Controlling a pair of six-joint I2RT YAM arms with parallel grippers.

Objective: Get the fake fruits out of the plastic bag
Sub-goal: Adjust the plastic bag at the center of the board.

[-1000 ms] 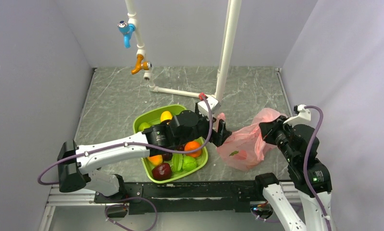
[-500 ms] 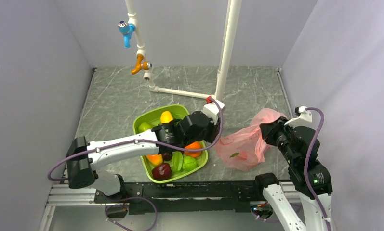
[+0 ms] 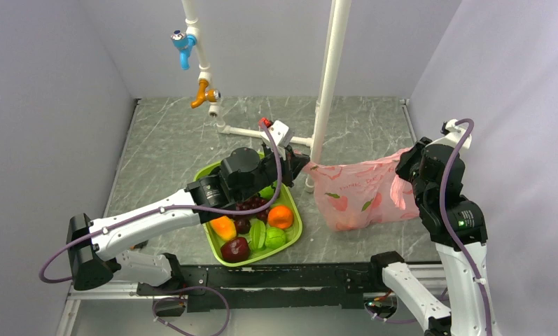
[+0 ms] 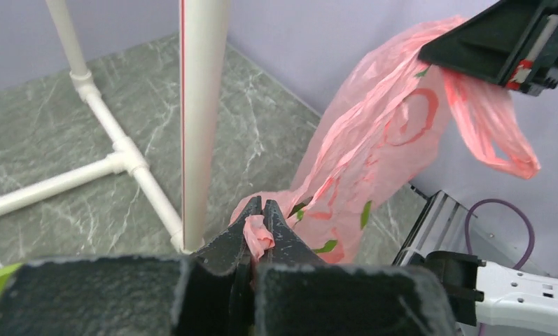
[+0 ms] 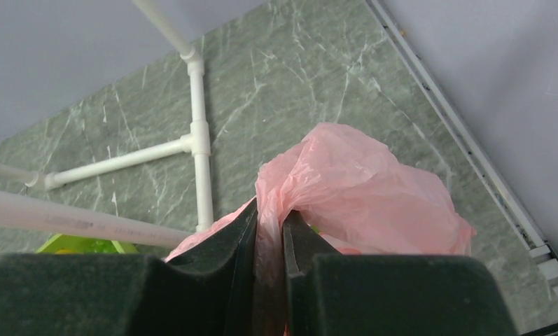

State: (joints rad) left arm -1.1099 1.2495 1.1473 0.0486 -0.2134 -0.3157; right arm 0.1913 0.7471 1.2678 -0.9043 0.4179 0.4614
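Both left claw (image 4: 260,207), right claw (image 5: 270,210) pinch plastic bag (image 3: 356,196); pipe (image 4: 202,105) adj.

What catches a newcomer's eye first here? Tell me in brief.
The pink plastic bag hangs stretched over the right side of the table: the left end effector pinches its left edge, the right end effector its right. Next comes the green tray of bright fruit at front centre.

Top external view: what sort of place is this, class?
Probably a robot test booth: plain grey walls box in a grey marbled tabletop, a white plastic pipe frame carries toy taps, and two white robot arms hold a pink plastic bag.
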